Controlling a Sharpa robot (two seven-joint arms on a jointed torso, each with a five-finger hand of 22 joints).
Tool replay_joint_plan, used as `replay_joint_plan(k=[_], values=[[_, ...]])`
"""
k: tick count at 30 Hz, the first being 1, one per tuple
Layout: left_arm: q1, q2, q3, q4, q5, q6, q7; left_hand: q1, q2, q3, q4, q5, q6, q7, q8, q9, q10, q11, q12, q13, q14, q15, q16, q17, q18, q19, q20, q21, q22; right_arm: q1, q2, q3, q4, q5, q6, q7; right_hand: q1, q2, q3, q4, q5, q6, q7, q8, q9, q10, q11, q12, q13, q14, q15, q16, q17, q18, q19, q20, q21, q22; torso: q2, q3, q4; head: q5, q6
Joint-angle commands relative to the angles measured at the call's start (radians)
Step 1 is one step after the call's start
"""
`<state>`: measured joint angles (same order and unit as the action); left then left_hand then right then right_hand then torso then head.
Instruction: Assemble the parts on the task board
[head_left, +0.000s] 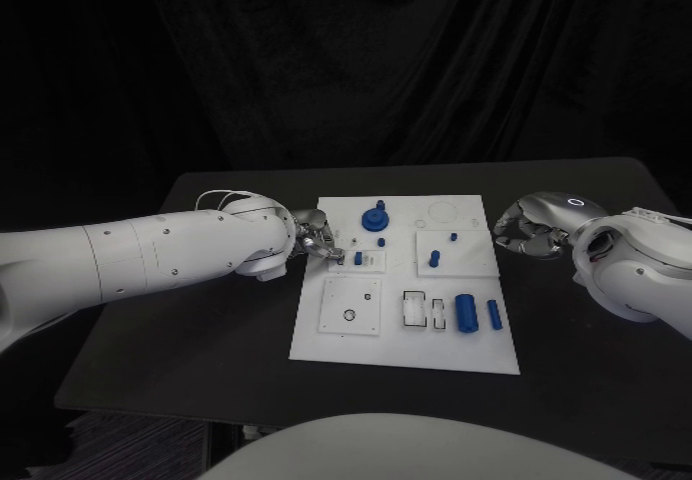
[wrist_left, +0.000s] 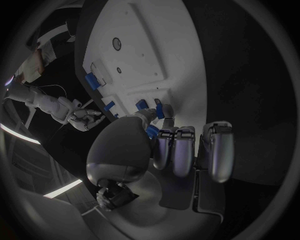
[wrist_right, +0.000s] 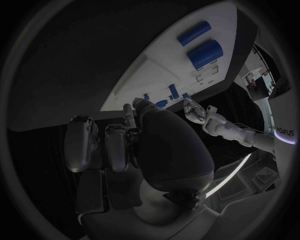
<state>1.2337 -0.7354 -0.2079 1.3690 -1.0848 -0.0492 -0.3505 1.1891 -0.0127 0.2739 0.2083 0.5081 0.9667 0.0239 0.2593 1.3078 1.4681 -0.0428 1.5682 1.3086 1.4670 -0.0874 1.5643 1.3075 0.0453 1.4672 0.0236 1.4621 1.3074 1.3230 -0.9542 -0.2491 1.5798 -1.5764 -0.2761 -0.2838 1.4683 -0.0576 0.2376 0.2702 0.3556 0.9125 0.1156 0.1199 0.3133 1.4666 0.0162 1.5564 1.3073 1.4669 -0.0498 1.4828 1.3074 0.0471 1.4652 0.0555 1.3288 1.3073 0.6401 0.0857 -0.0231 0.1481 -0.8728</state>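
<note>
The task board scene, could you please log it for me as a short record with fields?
surface: black table
task board: white plate at the table's middle
parts on board: blue gear-like piece at the far side; large blue cylinder and slimmer blue rod near the right edge
left hand: at the board's left edge, fingers pinching a small blue part
right hand: beside the board's right edge, fingers curled, holding nothing visible

My left arm (head_left: 159, 255) is a thick white shell dotted with small dark screws, thin white cables looping near its wrist. My right arm (head_left: 635, 265) matches, white and rounded. Both the left hand (head_left: 317, 245) and the right hand (head_left: 526, 232) are silver metal.
</note>
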Motion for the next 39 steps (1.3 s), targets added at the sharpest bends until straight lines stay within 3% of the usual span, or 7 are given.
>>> replay_joint_plan(k=[1, 29, 32, 33, 34, 35, 39], values=[[-0.008, 0.004, -0.003, 0.006, 0.002, 0.013, 0.006, -0.001, -0.006, 0.004, 0.001, -0.005, 0.004, -0.003, -0.006, 0.023, 0.103, -0.006, 0.003, 0.262, 0.104, -0.009, 0.006, 0.263, -0.004, 0.012, -0.007, -0.007, 0.160, -0.002, 0.000, 0.001, 0.000, -0.002, 0.003, -0.012, 0.003, 0.009, 0.004, -0.001, 0.005, 0.001, 0.002, -0.007, -0.001, 0.072, 0.009, -0.005, 0.233, 0.081, 0.006, -0.007, 0.185, 0.010, 0.010, 0.009, -0.007, 0.186, 0.000, 0.0005, -0.0005, 0.001, 0.000], [-0.011, 0.000, -0.003, 0.018, 0.002, 0.020, -0.003, -0.010, -0.009, 0.016, 0.004, -0.021, 0.001, 0.000, -0.012, 0.022, 0.103, -0.004, 0.003, 0.262, 0.104, -0.008, 0.006, 0.263, -0.004, 0.011, -0.006, -0.009, 0.159, -0.003, 0.005, 0.001, -0.002, -0.002, 0.011, -0.017, 0.003, 0.008, 0.005, -0.001, 0.006, 0.002, 0.002, -0.007, -0.001, 0.071, 0.010, -0.006, 0.232, 0.081, 0.007, -0.007, 0.184, 0.011, 0.009, 0.009, -0.010, 0.186, 0.000, 0.0001, 0.0009, 0.003, 0.000], [-0.011, 0.001, -0.003, 0.018, 0.002, 0.017, -0.001, -0.044, -0.006, 0.017, 0.024, -0.170, 0.006, 0.006, -0.027, 0.015, 0.103, 0.001, 0.003, 0.262, 0.104, -0.003, 0.006, 0.263, -0.004, 0.011, -0.002, -0.011, 0.160, -0.004, 0.006, 0.001, -0.002, -0.002, 0.012, -0.018, 0.003, 0.008, 0.005, -0.001, 0.006, 0.002, 0.002, -0.007, -0.001, 0.071, 0.010, -0.006, 0.232, 0.081, 0.007, -0.007, 0.184, 0.011, 0.009, 0.009, -0.010, 0.186, -0.001, 0.0003, 0.0010, 0.003, 0.000], [-0.011, 0.001, -0.003, 0.017, 0.002, 0.016, -0.001, -0.045, -0.006, 0.017, 0.024, -0.174, 0.006, 0.006, -0.027, 0.015, 0.103, 0.001, 0.003, 0.262, 0.104, -0.003, 0.006, 0.263, -0.004, 0.011, -0.002, -0.011, 0.160, -0.004, 0.006, 0.001, -0.003, -0.002, 0.012, -0.018, 0.003, 0.008, 0.005, -0.001, 0.006, 0.002, 0.002, -0.007, -0.001, 0.071, 0.010, -0.006, 0.232, 0.081, 0.007, -0.007, 0.184, 0.011, 0.009, 0.009, -0.010, 0.186, -0.001, 0.0006, 0.0011, 0.003, 0.000], [-0.011, 0.001, -0.003, 0.017, 0.002, 0.014, 0.000, -0.066, -0.003, 0.006, 0.040, -0.240, 0.003, 0.011, -0.040, 0.007, 0.103, 0.006, 0.003, 0.262, 0.104, 0.000, 0.006, 0.263, -0.004, 0.011, 0.001, -0.011, 0.161, -0.004, 0.006, 0.001, -0.003, -0.002, 0.013, -0.018, 0.003, 0.008, 0.005, -0.001, 0.006, 0.002, 0.002, -0.007, -0.001, 0.071, 0.010, -0.006, 0.232, 0.081, 0.007, -0.007, 0.184, 0.011, 0.009, 0.009, -0.010, 0.186, -0.001, 0.0007, 0.0010, 0.003, 0.000], [-0.011, 0.002, -0.003, 0.017, 0.002, 0.012, 0.001, -0.083, -0.005, -0.009, 0.052, -0.272, 0.005, 0.015, -0.050, 0.000, 0.103, 0.009, 0.003, 0.262, 0.104, 0.003, 0.006, 0.263, -0.004, 0.011, 0.003, -0.012, 0.161, -0.004, 0.006, 0.001, -0.003, -0.002, 0.013, -0.018, 0.003, 0.008, 0.005, -0.001, 0.006, 0.002, 0.002, -0.007, -0.001, 0.071, 0.010, -0.006, 0.232, 0.081, 0.007, -0.007, 0.184, 0.011, 0.009, 0.009, -0.010, 0.186, -0.001, 0.0007, 0.0007, 0.003, 0.000], [-0.011, 0.003, -0.003, 0.014, 0.002, 0.008, 0.002, -0.134, -0.010, -0.062, 0.078, -0.329, 0.008, 0.024, -0.077, -0.023, 0.103, 0.018, 0.003, 0.262, 0.104, 0.011, 0.006, 0.263, -0.003, 0.011, 0.011, -0.014, 0.162, -0.004, 0.006, 0.001, -0.003, -0.002, 0.015, -0.018, 0.003, 0.008, 0.005, -0.001, 0.006, 0.002, 0.002, -0.007, -0.001, 0.071, 0.010, -0.006, 0.232, 0.081, 0.007, -0.007, 0.184, 0.011, 0.009, 0.009, -0.010, 0.186, -0.001, 0.0001, 0.0004, 0.005, 0.000]])
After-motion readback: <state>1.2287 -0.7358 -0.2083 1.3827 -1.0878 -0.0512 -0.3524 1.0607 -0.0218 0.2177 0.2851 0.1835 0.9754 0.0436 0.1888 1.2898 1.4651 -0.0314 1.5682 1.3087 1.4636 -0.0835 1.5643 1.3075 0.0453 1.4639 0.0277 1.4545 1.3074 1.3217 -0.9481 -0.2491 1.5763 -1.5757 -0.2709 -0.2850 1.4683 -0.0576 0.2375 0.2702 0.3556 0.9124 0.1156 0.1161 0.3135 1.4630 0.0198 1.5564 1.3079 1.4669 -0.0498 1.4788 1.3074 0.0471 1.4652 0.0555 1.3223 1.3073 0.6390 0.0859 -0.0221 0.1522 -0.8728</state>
